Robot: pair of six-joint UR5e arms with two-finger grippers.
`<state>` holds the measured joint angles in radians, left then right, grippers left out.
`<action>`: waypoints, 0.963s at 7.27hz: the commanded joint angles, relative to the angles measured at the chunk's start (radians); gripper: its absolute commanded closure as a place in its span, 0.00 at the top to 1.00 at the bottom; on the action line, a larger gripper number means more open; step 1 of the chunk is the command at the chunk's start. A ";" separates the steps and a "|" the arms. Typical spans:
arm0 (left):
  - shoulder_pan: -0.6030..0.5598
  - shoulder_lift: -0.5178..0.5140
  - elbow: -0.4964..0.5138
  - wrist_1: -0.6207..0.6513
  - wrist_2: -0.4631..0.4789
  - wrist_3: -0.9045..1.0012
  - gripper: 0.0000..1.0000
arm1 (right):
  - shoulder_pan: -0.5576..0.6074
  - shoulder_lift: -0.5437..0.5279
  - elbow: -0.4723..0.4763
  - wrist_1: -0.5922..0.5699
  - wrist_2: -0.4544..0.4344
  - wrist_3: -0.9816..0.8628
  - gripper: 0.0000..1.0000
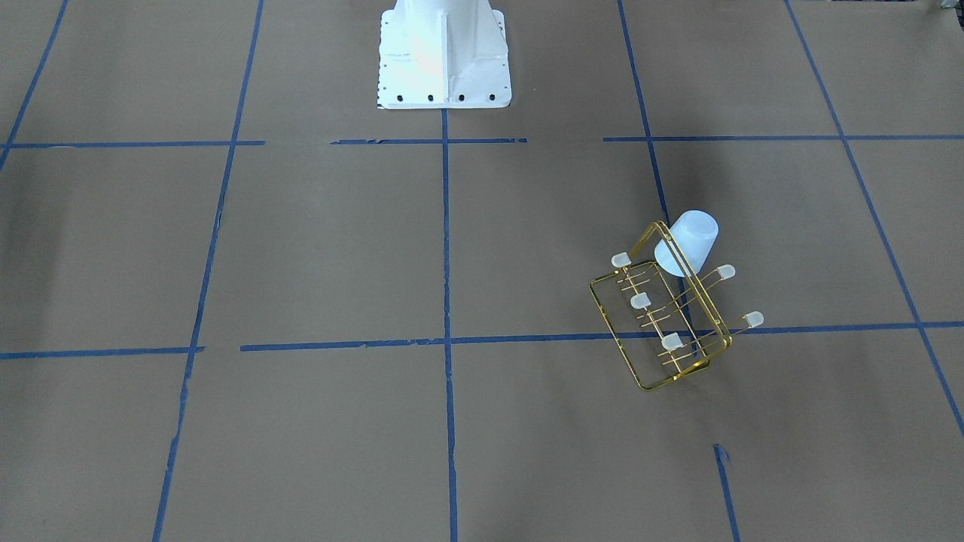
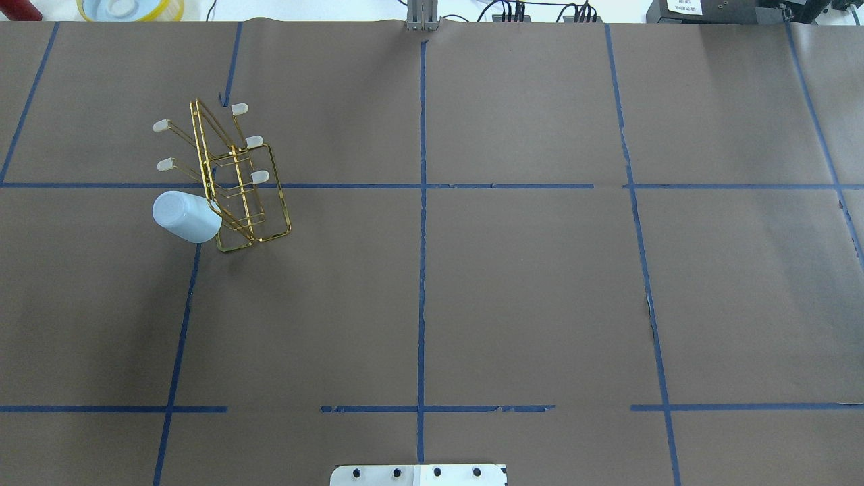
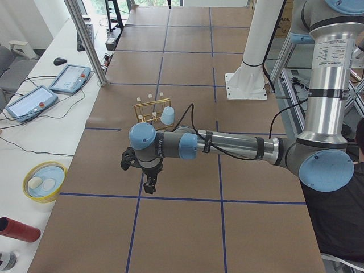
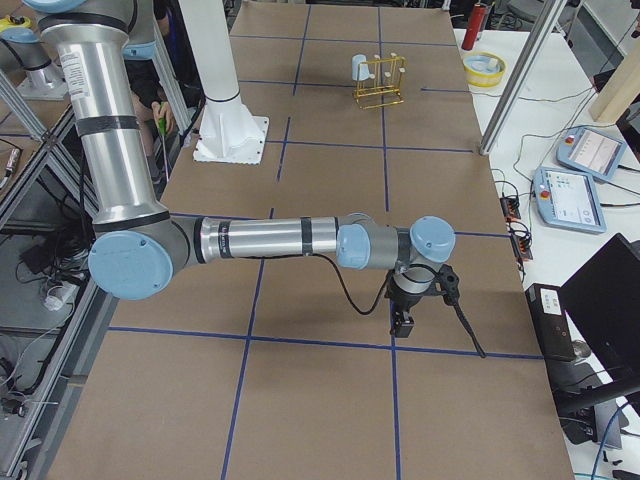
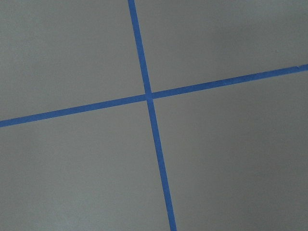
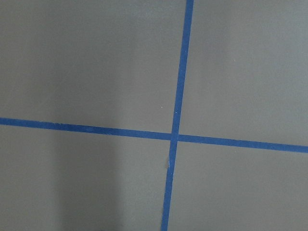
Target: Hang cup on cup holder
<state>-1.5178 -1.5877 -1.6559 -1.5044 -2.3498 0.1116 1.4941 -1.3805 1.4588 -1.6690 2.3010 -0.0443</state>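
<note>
The cup hung tilted on an end prong of the rack, so the job looked done, while the left gripper and right gripper (their opening impossible to tell) hovered well away from the rack.

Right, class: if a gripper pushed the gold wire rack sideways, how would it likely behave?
The cup holder is thin open wire, so it is probably light and likely to slide on the paper-covered table. With the cup hung at one end, it may tip toward that side. The frame looks stiff, though the thin prongs might flex.
</note>
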 commanded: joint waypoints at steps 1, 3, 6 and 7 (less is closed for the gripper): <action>-0.001 0.006 0.001 -0.005 -0.002 0.005 1.00 | 0.000 0.000 0.000 0.000 0.000 0.000 1.00; -0.002 0.011 -0.002 -0.004 -0.002 0.007 1.00 | 0.000 0.000 0.000 0.000 0.000 0.000 1.00; -0.021 0.008 0.042 -0.008 -0.002 -0.001 1.00 | 0.000 0.000 0.001 0.000 0.000 0.000 1.00; -0.024 0.008 0.047 -0.007 0.001 -0.003 1.00 | -0.002 0.000 0.000 0.000 0.000 0.000 1.00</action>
<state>-1.5350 -1.5793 -1.6177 -1.5115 -2.3502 0.1105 1.4937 -1.3806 1.4593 -1.6690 2.3010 -0.0445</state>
